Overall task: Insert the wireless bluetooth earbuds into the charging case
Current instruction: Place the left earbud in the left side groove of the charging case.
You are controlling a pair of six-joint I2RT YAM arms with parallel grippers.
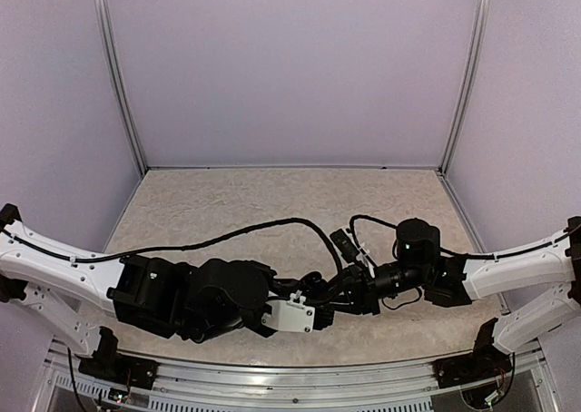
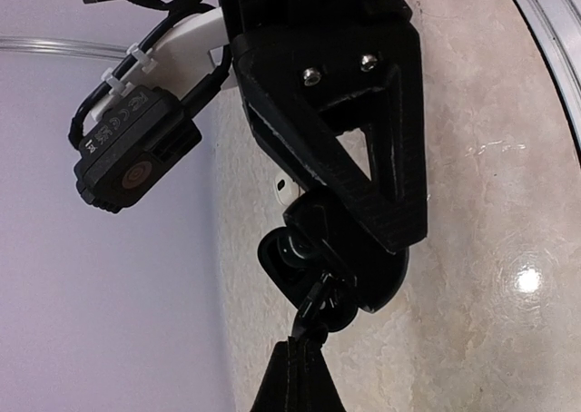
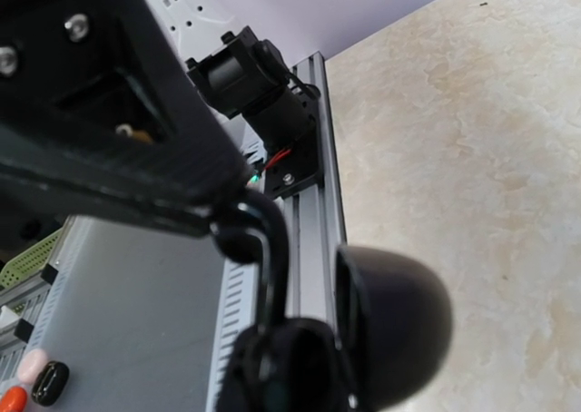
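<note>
Arms folded inward, left claw (image 1: 315, 307) and right claw (image 1: 345, 294) clamped, meeting centrally.

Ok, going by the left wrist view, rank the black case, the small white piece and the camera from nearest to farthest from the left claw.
1. Black case: right at the tip of the left claw, centre of the view.
2. Small white piece: just beyond the case, partly hidden.
3. Camera: farthest, upper left.
</note>
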